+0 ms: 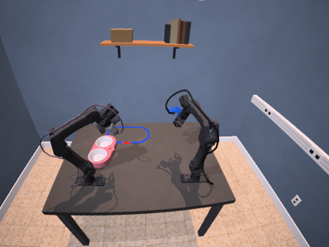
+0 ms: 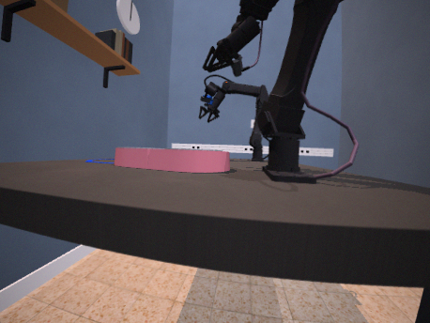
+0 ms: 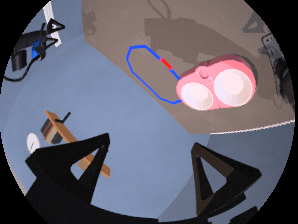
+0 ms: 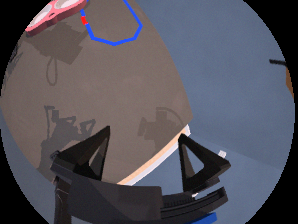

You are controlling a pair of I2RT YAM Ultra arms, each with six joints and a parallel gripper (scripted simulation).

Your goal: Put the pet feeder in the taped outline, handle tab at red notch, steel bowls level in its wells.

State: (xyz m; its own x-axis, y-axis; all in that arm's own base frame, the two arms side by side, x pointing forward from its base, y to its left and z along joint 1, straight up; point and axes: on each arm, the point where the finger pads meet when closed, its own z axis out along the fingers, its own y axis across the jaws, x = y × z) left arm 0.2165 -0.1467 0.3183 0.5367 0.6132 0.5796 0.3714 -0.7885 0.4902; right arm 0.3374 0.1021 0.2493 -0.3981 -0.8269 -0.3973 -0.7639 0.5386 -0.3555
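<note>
The pink pet feeder (image 1: pixel 102 151) lies flat on the dark table with two steel bowls (image 1: pixel 105 142) (image 1: pixel 97 155) in its wells. One end overlaps the near-left corner of the blue taped outline (image 1: pixel 131 133), next to the red notch (image 1: pixel 126 142). The feeder also shows in the left wrist view (image 3: pixel 216 88) and the right wrist view (image 4: pixel 56 10). My left gripper (image 1: pixel 106 128) hangs open and empty above the feeder's far end. My right gripper (image 1: pixel 177 123) is open and empty, raised high over the table's far right part.
The two arm bases (image 1: pixel 87 178) (image 1: pixel 194 177) stand near the front of the table. A wall shelf (image 1: pixel 146 43) with a box and books hangs behind. A white rail (image 1: pixel 287 126) runs along the right wall.
</note>
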